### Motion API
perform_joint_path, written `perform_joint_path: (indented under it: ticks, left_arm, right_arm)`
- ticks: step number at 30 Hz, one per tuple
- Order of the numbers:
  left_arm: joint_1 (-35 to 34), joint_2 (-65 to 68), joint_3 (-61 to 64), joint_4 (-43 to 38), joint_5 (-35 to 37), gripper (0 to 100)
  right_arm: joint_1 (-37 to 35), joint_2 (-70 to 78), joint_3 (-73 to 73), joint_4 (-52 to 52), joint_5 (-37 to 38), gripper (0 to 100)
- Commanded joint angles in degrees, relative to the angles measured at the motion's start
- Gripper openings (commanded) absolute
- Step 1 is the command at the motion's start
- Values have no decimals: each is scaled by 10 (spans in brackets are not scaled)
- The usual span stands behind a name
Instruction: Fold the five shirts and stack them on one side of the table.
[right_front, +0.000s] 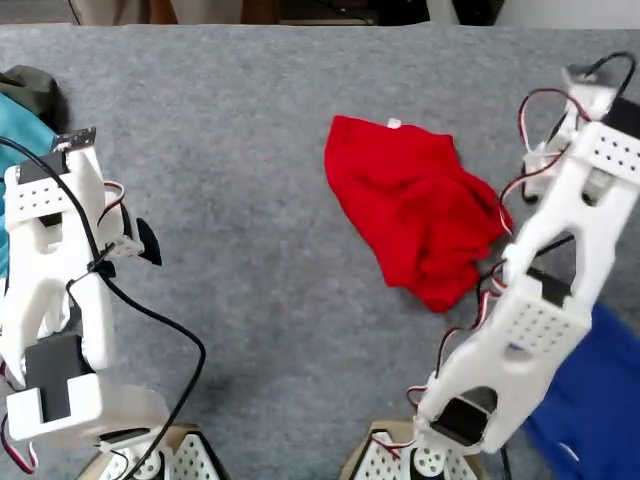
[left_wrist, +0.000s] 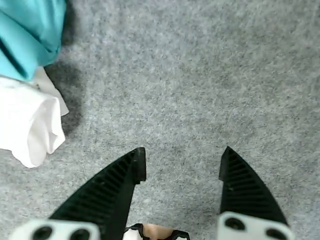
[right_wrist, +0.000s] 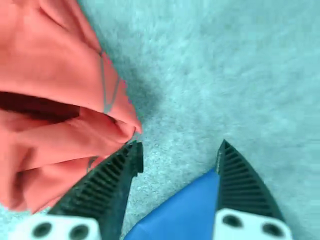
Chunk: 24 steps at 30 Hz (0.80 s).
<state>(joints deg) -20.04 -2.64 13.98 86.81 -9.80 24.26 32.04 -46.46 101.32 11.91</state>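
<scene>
With the crumpled red shirt (right_front: 415, 215) lying right of centre on the grey worktop (right_front: 230, 150), the right hand (right_wrist: 179, 155) spread at its edge and the left hand (left_wrist: 183, 159) spread over bare cloth, it likely needs pulling flat before folding.

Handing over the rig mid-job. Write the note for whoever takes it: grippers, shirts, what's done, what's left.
Left gripper: open, empty, over bare table, beside the teal shirt and white shirt at the left edge.
Right gripper: open, empty, between the red shirt and blue shirt.
Red shirt: crumpled, right of centre. Blue shirt: near right corner, partly under the right arm.
Done: unclear; cannot tell whether teal and white are folded.
Left: fold red at least, then stack all on one side.
</scene>
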Motion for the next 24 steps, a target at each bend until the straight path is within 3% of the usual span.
perform_joint_path:
  ticks: [1,7,12,16,24]
  left_arm:
    - [-6,-7,-4,-7,4,250]
    - [-11,-7,-2,-7,5,250]
    - [-63,-7,-2,-7,21,253]
    - [-111,-4,-1,-7,21,253]
    - [-144,-4,5,-7,13,253]
  right_arm:
    - [-78,-116,15,11,-1,233]
    - [-286,-192,110,9,-61,31]
    - [-401,-160,166,9,-127,101]
    - [-427,-106,175,8,-163,154]
    - [-407,28,109,8,-167,155]
